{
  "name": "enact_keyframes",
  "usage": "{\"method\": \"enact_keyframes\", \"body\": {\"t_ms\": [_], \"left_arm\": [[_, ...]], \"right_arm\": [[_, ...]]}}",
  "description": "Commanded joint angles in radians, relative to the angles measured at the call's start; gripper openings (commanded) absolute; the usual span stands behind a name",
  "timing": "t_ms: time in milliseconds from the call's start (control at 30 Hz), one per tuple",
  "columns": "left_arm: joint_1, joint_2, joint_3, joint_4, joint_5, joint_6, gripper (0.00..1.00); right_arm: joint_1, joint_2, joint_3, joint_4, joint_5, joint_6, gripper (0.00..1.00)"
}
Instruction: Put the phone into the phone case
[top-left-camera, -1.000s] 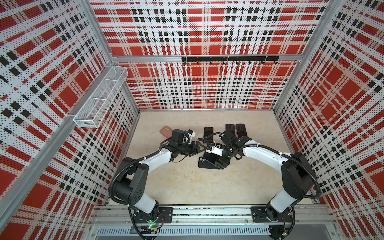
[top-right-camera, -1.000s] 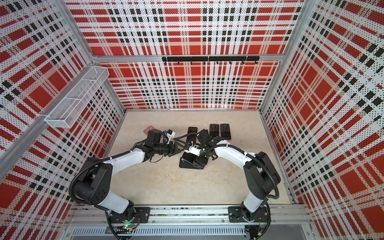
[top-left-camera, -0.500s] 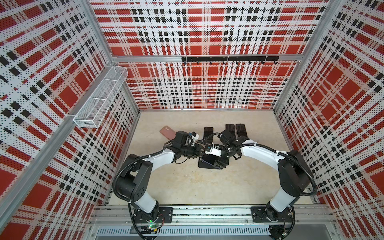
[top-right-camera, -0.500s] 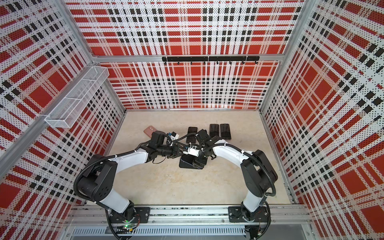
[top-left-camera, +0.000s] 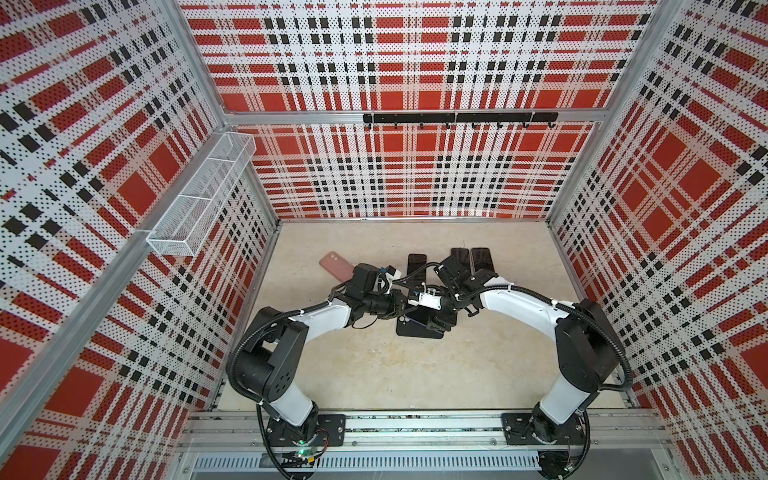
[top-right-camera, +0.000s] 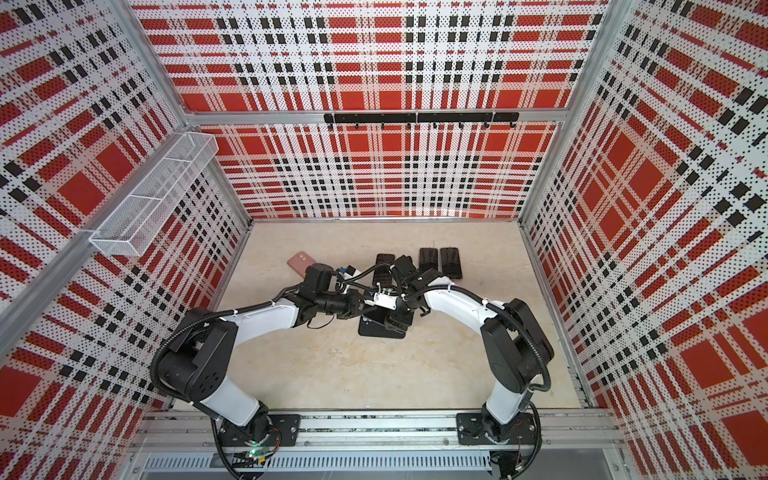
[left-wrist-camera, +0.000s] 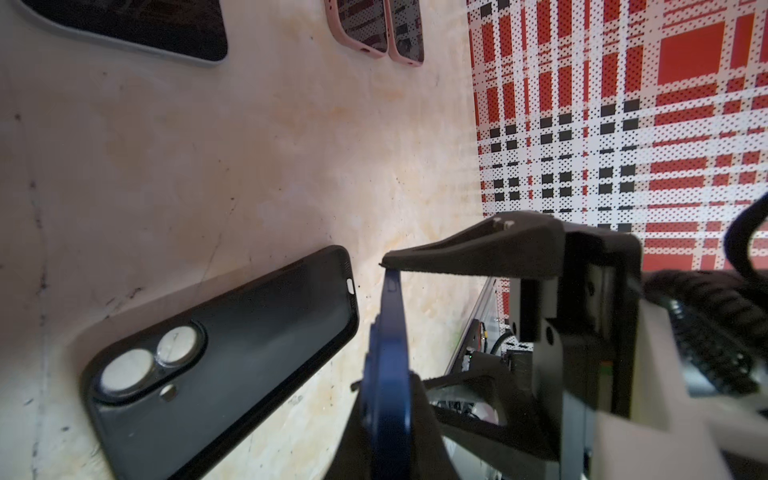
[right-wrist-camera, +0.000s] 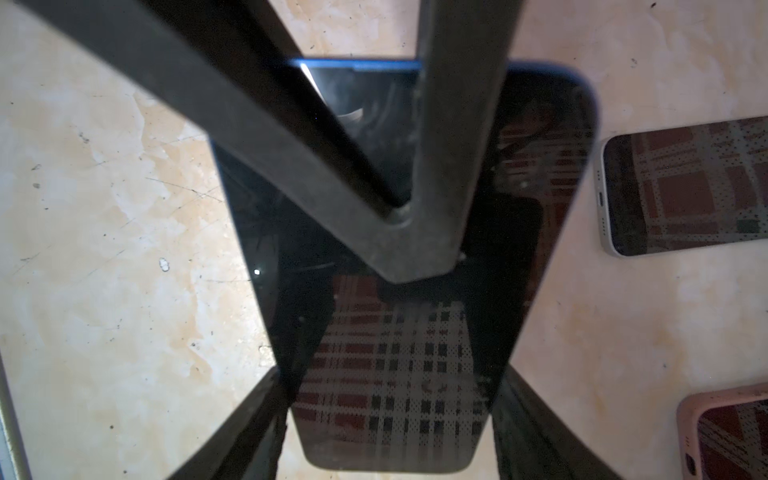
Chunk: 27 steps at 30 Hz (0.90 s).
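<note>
Running crosswise — phone (right-wrist-camera: 395, 374), screen up

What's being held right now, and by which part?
The blue phone: right gripper clamps its two long edges; left gripper meets its end, grip unclear.

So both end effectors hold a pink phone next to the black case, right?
Not quite: the phone is blue, not pink; the left wrist view shows its blue edge. The left end effector and right end effector do hold it next to the black case.
</note>
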Motion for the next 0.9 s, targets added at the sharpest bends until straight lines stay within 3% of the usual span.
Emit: {"method": "enact_keyframes", "body": {"t_ms": [0, 67, 167, 300, 367, 500, 667, 867], "left_arm": [[-0.010, -0.008, -0.026, 0.055, -0.035, 0.006, 0.02], [-0.016, -0.019, -0.053, 0.129, -0.047, -0.042, 0.00], [-0.022, -0.030, -0.096, 0.251, -0.077, -0.114, 0.00], [-0.035, -0.042, -0.106, 0.301, -0.145, -0.128, 0.00], [-0.045, -0.056, -0.118, 0.343, -0.182, -0.144, 0.00], [-0.066, -0.092, -0.143, 0.402, -0.263, -0.156, 0.00], [-0.105, -0.130, -0.190, 0.564, -0.318, -0.244, 0.00], [-0.122, -0.140, -0.206, 0.648, -0.295, -0.305, 0.00]], "right_arm": [[0.009, -0.014, 0.011, 0.027, -0.019, -0.034, 0.60], [0.007, -0.035, -0.005, 0.050, -0.001, -0.018, 0.72], [0.005, -0.095, -0.043, 0.090, 0.073, 0.033, 0.99], [-0.033, -0.238, -0.136, 0.176, 0.145, 0.195, 1.00], [-0.076, -0.322, -0.176, 0.211, 0.189, 0.380, 1.00], [-0.180, -0.465, -0.255, 0.265, 0.164, 0.706, 1.00], [-0.212, -0.626, -0.392, 0.329, 0.157, 0.898, 1.00], [-0.383, -0.585, -0.405, 0.301, -0.234, 1.047, 1.00]]}}
